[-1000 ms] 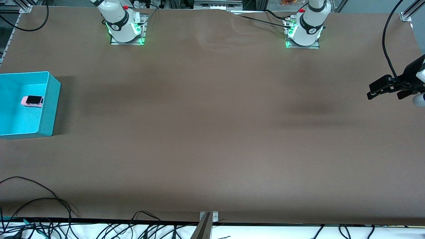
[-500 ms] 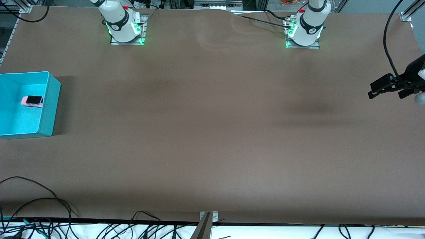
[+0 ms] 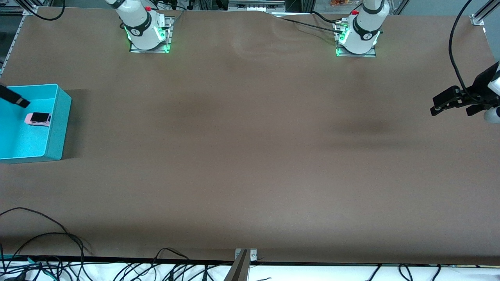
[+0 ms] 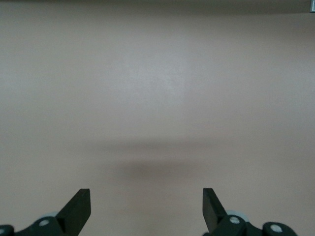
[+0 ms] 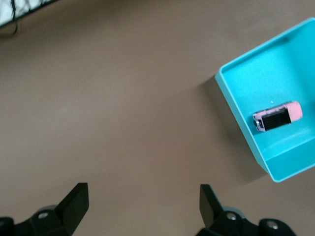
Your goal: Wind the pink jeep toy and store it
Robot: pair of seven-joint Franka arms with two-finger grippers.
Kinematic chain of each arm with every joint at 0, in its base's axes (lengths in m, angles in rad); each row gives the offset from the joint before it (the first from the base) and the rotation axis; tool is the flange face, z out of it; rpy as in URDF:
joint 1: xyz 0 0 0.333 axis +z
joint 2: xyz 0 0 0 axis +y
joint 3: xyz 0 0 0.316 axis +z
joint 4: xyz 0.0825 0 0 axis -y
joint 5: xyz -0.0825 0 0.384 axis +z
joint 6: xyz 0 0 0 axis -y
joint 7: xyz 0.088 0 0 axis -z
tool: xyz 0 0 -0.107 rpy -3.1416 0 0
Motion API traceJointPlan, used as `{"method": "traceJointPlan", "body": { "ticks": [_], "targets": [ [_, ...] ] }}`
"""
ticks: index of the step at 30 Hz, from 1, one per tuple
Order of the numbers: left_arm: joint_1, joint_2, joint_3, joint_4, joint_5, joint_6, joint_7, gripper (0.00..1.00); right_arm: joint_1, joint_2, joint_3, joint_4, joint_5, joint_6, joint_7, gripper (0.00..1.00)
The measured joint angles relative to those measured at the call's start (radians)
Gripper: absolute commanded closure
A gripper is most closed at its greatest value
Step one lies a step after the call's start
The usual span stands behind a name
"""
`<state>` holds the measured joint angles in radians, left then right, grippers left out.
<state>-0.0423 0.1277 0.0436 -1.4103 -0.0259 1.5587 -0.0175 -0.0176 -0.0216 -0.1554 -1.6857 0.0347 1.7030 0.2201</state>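
The pink jeep toy (image 3: 38, 118) stands on its wheels, black roof up, inside a teal bin (image 3: 56, 128) at the right arm's end of the table. In the right wrist view the pink jeep toy (image 5: 277, 116) and the teal bin (image 5: 235, 109) lie off to one side. My right gripper (image 5: 141, 204) is open and empty, up in the air. In the front view only one of its fingers (image 3: 15, 97) shows, over the bin's rim. My left gripper (image 3: 450, 113) hangs open and empty over the left arm's end of the table, with bare brown cloth under the left gripper (image 4: 145, 209).
A brown cloth (image 3: 250, 156) covers the table. Both arm bases (image 3: 146, 33) (image 3: 357, 37) stand along the edge farthest from the front camera. Loose black cables (image 3: 47, 234) lie at the nearest edge, and a metal bracket (image 3: 243, 265) sits at its middle.
A finger of my right gripper has come into the front view over the bin. My left gripper has shifted only slightly. The jeep and bin have not moved.
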Motion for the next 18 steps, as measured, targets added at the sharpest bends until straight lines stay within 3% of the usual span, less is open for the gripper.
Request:
{"method": "traceJointPlan", "body": {
  "ticks": [8, 18],
  "targets": [
    [-0.001, 0.000, -0.004, 0.003, 0.000, 0.013, 0.000, 0.00, 0.001, -0.038, 0.080, -0.062, -0.098, 0.025, -0.083, 0.00],
    [0.001, -0.005, -0.001, 0.004, 0.000, 0.013, 0.000, 0.00, 0.001, -0.035, 0.106, -0.006, -0.116, -0.071, -0.150, 0.00]
  ]
}}
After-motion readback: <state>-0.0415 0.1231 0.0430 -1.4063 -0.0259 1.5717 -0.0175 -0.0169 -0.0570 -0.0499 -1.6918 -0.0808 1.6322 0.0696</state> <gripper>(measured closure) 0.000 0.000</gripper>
